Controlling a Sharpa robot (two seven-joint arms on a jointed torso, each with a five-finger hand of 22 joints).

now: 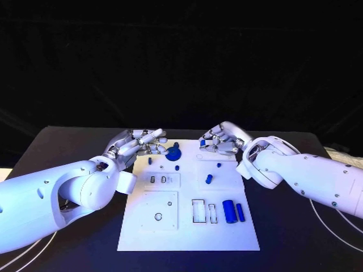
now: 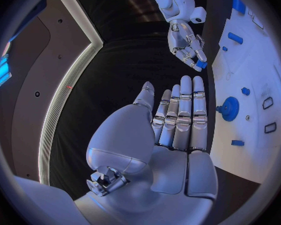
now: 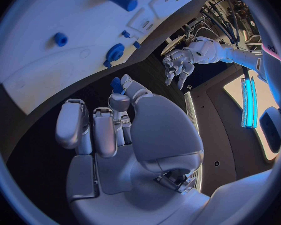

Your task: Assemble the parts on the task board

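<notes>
the white rectangular task board (image 1: 190, 226) lies flat in the middle of the black table (image 1: 59, 141), its long side running away from the robot. on its far end sits a round blue gear-like part (image 1: 173, 153), with a few small blue pegs (image 1: 177, 168) just nearer. a short blue peg (image 1: 209, 179) stands near the board's middle, and two blue cylinders, one thick (image 1: 229, 211) and one thin (image 1: 240, 212), lie side by side in the near right corner beside an outlined slot.

the right hand (image 1: 220, 140) hovers over the board's far right corner, fingers curled in, pinching a small blue piece (image 3: 117, 86) between thumb and fingertip; the left wrist view shows the same blue piece (image 2: 202, 64) at its fingertips.

the left hand (image 1: 140, 143) hangs at the board's far left edge, beside the gear. its fingers (image 2: 183, 110) are stretched out straight and close together, palm bare, holding nothing.
</notes>
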